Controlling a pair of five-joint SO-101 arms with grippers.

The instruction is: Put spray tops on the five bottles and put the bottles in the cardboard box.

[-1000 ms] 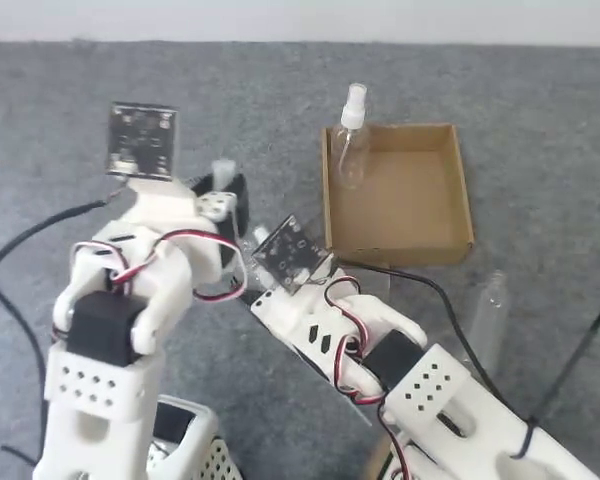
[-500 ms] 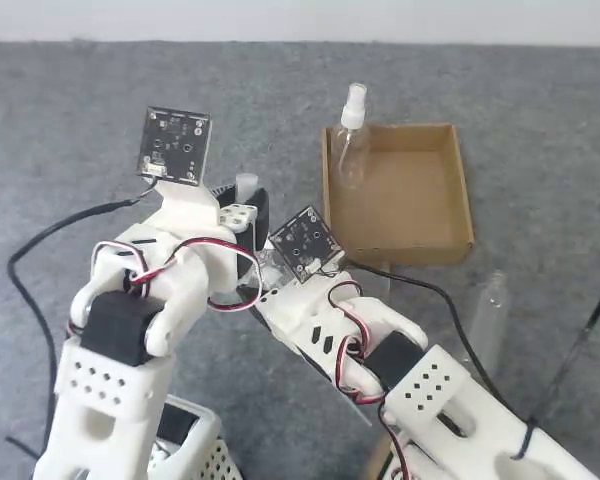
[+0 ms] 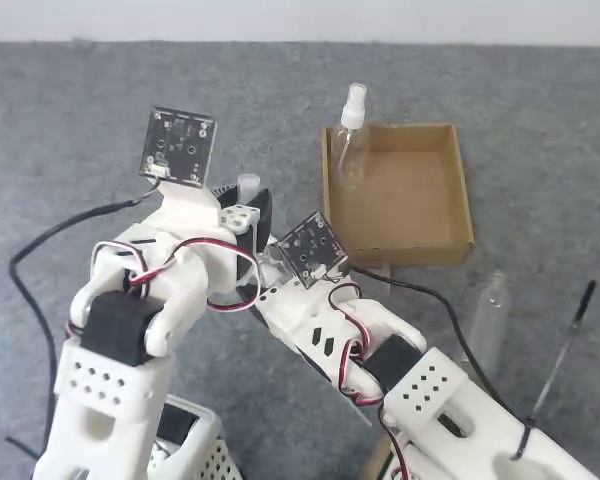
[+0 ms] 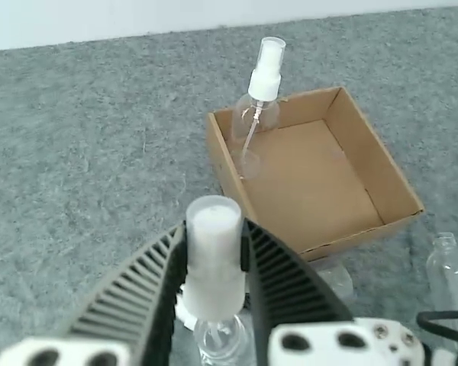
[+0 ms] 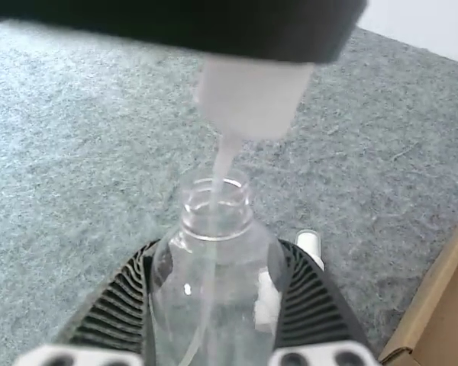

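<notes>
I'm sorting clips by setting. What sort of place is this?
Likely a small robotics test bench: a grey felt tabletop, a plain white wall behind it, and the left gripper holding a spray top over the bottle in the right gripper, beside a cardboard box.

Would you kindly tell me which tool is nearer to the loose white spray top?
Left. The left tool is clamped on the spray top itself; the right tool sits just below, gripping the clear bottle its tube dips into.
</notes>
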